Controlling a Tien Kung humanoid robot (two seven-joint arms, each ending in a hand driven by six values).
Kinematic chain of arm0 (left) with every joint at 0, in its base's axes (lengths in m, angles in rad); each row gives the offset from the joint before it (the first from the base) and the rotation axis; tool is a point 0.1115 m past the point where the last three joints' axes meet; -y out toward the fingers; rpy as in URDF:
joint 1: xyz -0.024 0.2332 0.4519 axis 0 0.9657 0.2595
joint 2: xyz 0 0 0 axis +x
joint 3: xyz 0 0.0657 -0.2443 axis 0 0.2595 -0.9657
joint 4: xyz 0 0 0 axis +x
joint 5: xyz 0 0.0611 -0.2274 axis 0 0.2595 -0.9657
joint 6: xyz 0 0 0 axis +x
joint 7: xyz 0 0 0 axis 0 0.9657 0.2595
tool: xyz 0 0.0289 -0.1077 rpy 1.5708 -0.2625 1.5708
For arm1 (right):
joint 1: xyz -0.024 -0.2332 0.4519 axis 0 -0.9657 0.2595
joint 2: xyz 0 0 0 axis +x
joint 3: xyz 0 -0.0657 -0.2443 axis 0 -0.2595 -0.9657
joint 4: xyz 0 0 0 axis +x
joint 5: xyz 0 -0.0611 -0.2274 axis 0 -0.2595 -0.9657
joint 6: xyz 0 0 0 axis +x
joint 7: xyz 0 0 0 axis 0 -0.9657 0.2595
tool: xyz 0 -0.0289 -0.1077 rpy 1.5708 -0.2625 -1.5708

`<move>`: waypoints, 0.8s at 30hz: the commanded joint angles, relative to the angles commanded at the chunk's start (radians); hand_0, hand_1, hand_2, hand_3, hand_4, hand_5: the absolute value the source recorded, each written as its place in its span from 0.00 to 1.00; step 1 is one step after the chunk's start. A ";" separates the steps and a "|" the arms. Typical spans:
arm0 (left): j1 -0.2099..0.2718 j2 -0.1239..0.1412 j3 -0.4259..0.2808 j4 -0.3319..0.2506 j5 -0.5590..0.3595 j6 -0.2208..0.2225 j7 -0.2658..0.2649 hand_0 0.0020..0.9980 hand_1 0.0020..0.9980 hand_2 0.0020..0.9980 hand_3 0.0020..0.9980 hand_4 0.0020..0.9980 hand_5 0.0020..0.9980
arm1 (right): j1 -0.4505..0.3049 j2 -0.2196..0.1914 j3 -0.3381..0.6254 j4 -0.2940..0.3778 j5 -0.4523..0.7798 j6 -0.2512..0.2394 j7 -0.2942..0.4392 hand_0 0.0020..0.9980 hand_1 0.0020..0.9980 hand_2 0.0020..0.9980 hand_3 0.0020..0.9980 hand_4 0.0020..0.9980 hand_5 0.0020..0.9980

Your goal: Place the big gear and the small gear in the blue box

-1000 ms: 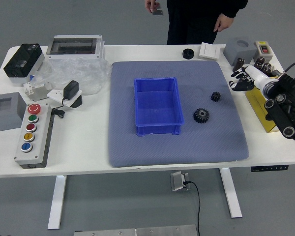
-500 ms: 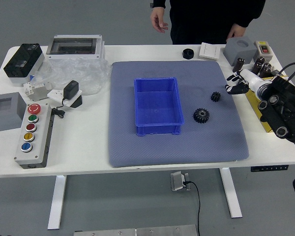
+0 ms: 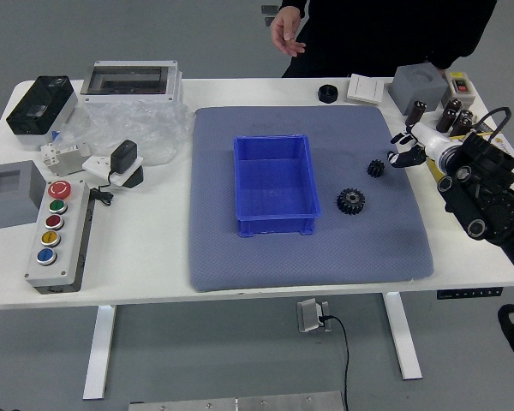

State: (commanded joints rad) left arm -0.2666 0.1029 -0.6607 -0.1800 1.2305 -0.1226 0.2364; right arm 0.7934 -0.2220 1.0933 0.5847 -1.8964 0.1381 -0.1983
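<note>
The right hand [image 3: 403, 149] reaches in from the right edge, over the mat's right border, its fingers open and holding nothing. Just below and left of its fingertips lies the small black gear [image 3: 376, 169]. Nearer the robot and further left is the big black gear [image 3: 351, 201], flat on the mat. The blue box [image 3: 275, 182] stands left of both gears, and nothing shows inside it. The left hand does not appear.
A grey-blue mat [image 3: 214, 248] covers the table's middle. Beyond it lie a black round part [image 3: 327, 94] and a white block [image 3: 365, 89]. A button panel [image 3: 60, 235] and plastic wrap [image 3: 146, 128] are at left. A person stands at the far side, one hand [image 3: 287, 32] hanging beyond the table.
The right hand and arm have moved left, closer to the small gear. The person has shifted to the right and leans nearer the table. Gears and box have stayed put.
</note>
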 joint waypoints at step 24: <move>0.002 -0.004 -0.004 0.000 0.004 -0.001 0.002 0.80 0.77 0.77 0.70 0.58 0.25 | 0.019 0.055 -0.090 -0.032 -0.073 0.030 -0.022 0.77 0.72 0.85 0.78 0.55 0.22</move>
State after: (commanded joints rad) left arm -0.2648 0.0993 -0.6643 -0.1800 1.2348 -0.1236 0.2383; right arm 0.8119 -0.1672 1.0034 0.5530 -1.9696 0.1684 -0.2206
